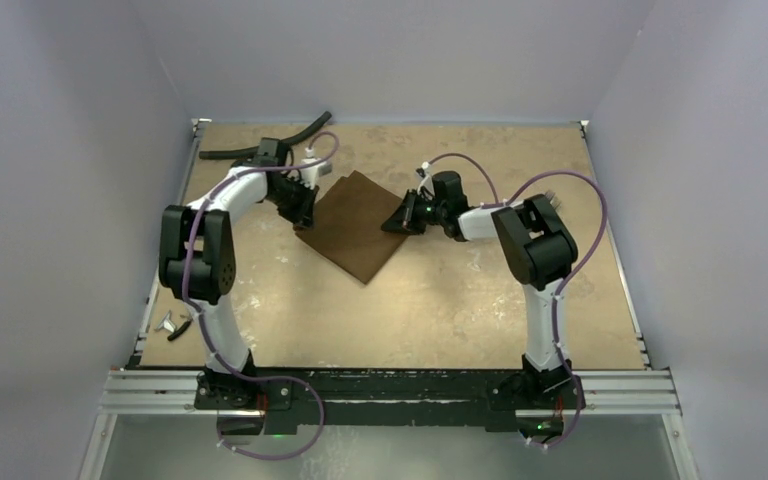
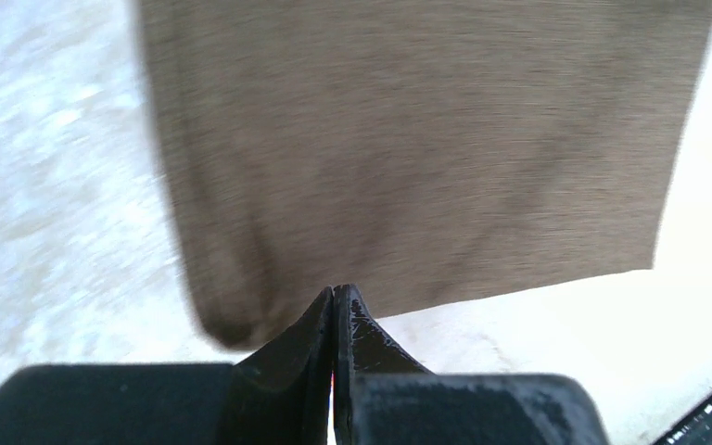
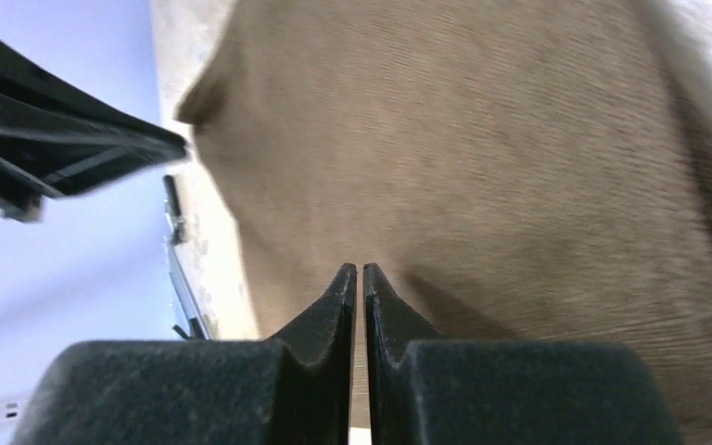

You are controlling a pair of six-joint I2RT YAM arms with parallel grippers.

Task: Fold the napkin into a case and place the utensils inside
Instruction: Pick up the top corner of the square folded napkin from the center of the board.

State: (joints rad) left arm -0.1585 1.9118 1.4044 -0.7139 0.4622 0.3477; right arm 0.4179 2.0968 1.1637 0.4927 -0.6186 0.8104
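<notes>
Leftward, black hose [image 1: 225, 153], utensils [image 1: 175, 325] well apart

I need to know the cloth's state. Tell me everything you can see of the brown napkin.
The napkin is a plain brown matte cloth with no pattern. It lies on the table and sits as a diamond in the top view. The left pincer, shut, meets its left corner. The right pincer, nearly closed, meets its right corner. Whether either one pinches the cloth cannot be told.
</notes>
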